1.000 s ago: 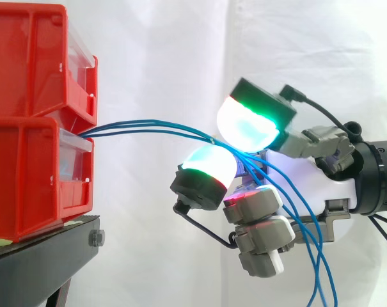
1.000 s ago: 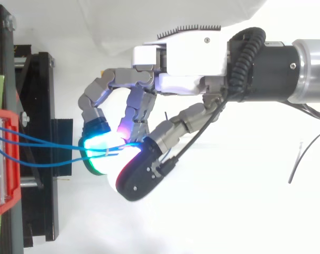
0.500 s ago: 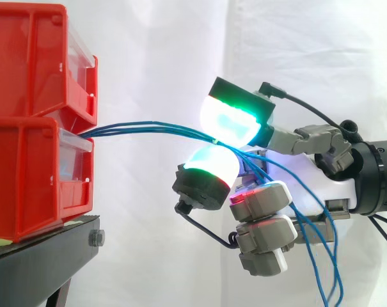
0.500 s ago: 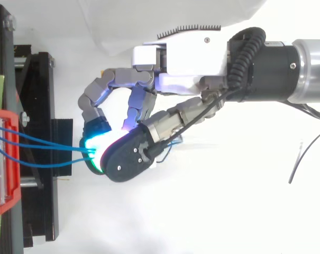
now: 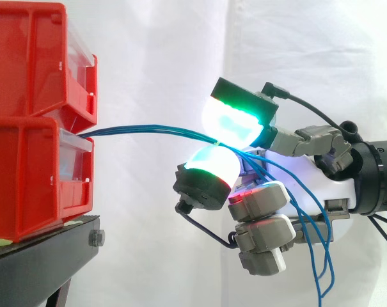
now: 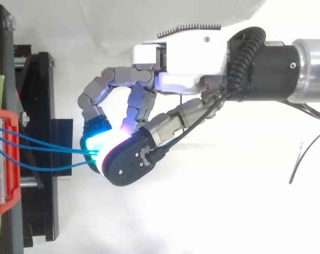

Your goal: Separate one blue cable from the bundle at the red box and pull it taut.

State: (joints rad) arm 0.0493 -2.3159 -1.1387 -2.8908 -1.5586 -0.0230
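Observation:
Several thin blue cables (image 5: 148, 131) run from the front of the lower red box (image 5: 33, 179) rightward to my hand (image 5: 295, 185). In the top view the blue cables (image 6: 48, 151) fan out from the red box (image 6: 1, 164) and meet at the glowing pads. A green-glowing fingertip (image 5: 238, 115) presses down from above and a second glowing fingertip (image 5: 209, 169) presses up from below, pinching the cables between them. Beyond the pinch the cables hang in loose loops past the palm. The stretch toward the box looks nearly straight.
Two red bins are stacked, the upper one (image 5: 33, 64) above the lower, on a black stand (image 5: 39, 256). The stand's frame (image 6: 38, 148) lies left of the hand in the top view. A white curtain hangs behind.
The upper fingertip moved toward the box and closed onto the cables against the lower pad. The cables between box and hand have drawn together and straightened.

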